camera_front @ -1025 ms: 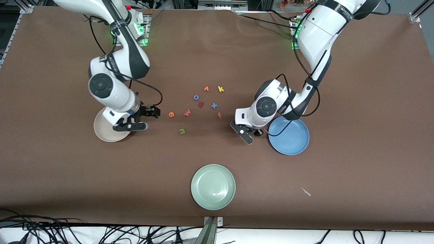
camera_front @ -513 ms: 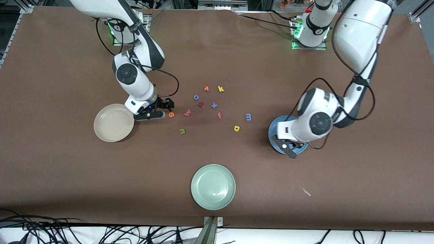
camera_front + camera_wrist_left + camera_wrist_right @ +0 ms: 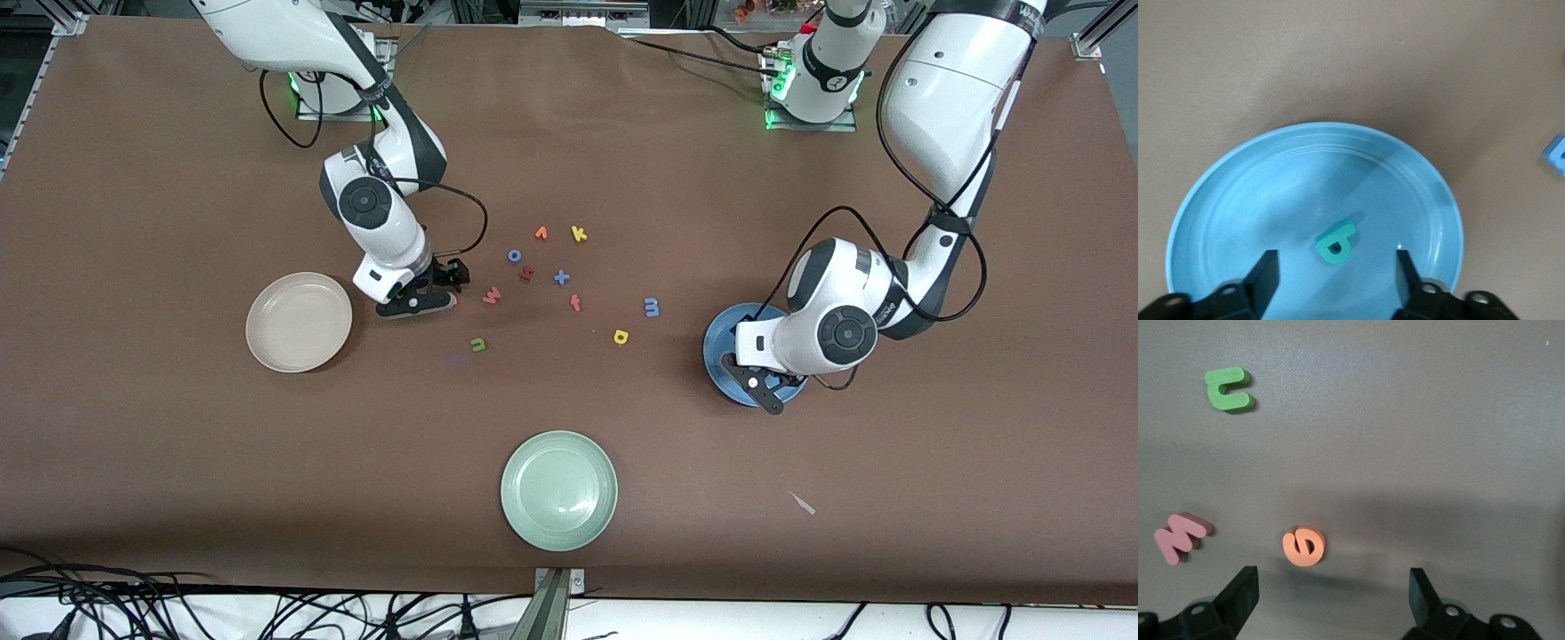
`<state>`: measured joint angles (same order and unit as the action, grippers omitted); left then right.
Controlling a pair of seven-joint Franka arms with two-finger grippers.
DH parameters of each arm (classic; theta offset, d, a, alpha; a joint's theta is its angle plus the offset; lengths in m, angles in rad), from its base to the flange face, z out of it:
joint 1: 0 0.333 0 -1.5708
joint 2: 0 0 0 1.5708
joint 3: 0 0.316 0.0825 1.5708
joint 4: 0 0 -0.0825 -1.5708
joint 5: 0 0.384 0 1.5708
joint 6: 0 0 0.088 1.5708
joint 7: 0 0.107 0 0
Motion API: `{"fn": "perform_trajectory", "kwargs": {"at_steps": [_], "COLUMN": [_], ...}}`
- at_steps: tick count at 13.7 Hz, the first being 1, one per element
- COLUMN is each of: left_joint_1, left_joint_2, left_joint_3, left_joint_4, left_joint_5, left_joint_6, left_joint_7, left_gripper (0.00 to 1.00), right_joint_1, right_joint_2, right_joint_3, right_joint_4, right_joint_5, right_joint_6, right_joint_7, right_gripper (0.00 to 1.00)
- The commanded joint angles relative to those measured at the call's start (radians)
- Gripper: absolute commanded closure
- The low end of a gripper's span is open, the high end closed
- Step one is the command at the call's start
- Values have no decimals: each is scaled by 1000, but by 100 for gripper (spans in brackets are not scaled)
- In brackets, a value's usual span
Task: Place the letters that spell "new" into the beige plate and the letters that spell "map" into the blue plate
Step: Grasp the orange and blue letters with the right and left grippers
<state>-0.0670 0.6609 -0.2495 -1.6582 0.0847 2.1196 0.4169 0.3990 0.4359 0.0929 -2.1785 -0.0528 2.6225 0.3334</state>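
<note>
I am holding my left gripper [image 3: 766, 384] over the blue plate [image 3: 722, 331], with its fingers [image 3: 1265, 277] standing apart and gripping nothing. The teal "p" [image 3: 1336, 242] is lying flat in the blue plate, between my two left fingers and free of both. The periwinkle "m" [image 3: 652, 307] and the yellow "a" [image 3: 621, 336] are lying on the table [image 3: 178, 462] beside the blue plate, toward the middle of the table.

I am holding my right gripper [image 3: 425, 299] low over the table, between the beige plate [image 3: 299, 321] and the loose letters, with its fingers [image 3: 1238, 595] spread wide and empty. The orange "e" [image 3: 1303, 546] is lying on the table between those fingers, touching neither. The pinkish "w" [image 3: 492, 294] is lying just beside it, and the green "n" [image 3: 478, 344] is lying nearer to the front camera than the "w". The beige plate is holding no letters.
</note>
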Motion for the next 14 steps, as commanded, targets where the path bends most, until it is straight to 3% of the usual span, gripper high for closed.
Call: {"fn": "perform_trajectory", "kwargs": {"at_steps": [1, 5, 9, 14], "left_joint_1": [-26, -40, -131, -177], "left_joint_2": [-35, -21, 20, 75], "left_joint_3": [-20, -112, -113, -113], "left_joint_4": [8, 3, -3, -12], "left_joint_5": [23, 21, 21, 20], "left_joint_6": [-70, -73, -32, 61], "left_joint_7": [-178, -583, -921, -1139], "left_gripper": [0, 0, 0, 0], "right_joint_1": [17, 26, 34, 34], "right_joint_2": [40, 59, 67, 70], "right_joint_3": [-4, -4, -4, -4], "right_joint_4": [48, 66, 68, 69], "right_joint_5": [-22, -22, -24, -25], "right_joint_6": [10, 10, 10, 10], "right_joint_7": [16, 16, 16, 16], "right_gripper": [5, 12, 24, 36]}}
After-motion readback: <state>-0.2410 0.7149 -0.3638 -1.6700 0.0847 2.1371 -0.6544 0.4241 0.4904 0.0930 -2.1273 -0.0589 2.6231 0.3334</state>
